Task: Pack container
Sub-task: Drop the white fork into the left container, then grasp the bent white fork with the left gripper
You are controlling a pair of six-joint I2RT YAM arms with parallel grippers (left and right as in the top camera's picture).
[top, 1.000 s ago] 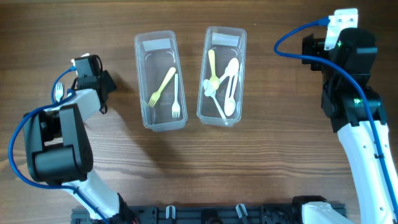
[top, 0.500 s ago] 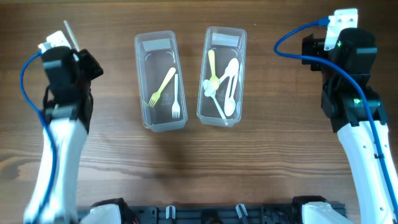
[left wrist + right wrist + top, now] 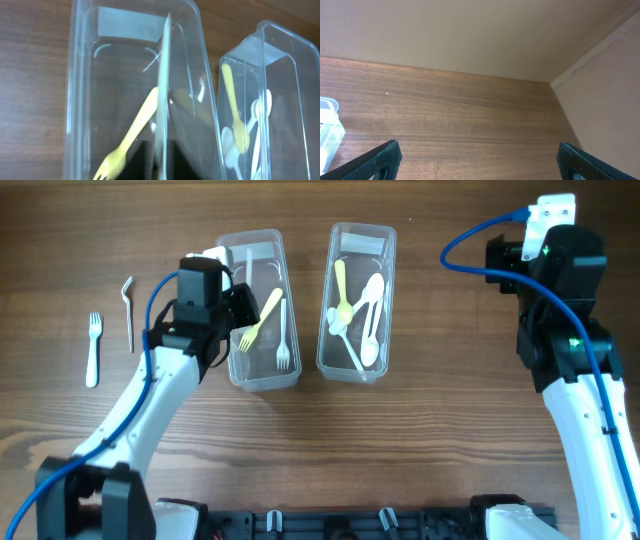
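Fingers of the left gripper (image 3: pixel 240 308) do not show plainly in the wrist view. A thin pale utensil (image 3: pixel 162 95) rises edge-on from the bottom centre of that frame, so I judge them clenched on it. Right fingers (image 3: pixel 380 161) are spread wide with nothing between them. The right gripper (image 3: pixel 480 162) sits at the upper right of the overhead frame, facing bare table (image 3: pixel 470 115).

The left container (image 3: pixel 268 385), upper middle of the overhead frame, holds a yellow fork (image 3: pixel 260 318) and a white fork (image 3: pixel 283 338). The right container (image 3: pixel 392 270), just beside it, holds a yellow spoon (image 3: pixel 341 288) and white spoons (image 3: pixel 371 320). The pale utensil hangs over the left container, tip towards the top of the wrist frame.

Step in hand: placing. The carry looks done, the drop not yet. The next move likely calls for lowering the utensil inside the walls, in line with the long axis, then letting go. Held crosswise, it could catch on the rim.

Left to pack, at the left of the overhead frame: a loose fork (image 3: pixel 93 350) and a grey utensil (image 3: pixel 129 315), both on the table and apart from each other.

Against half a second ago: the left arm has swung from the upper left corner to the container. The two loose pieces, then hidden beneath it, now show. The right arm and the container contents are unchanged.
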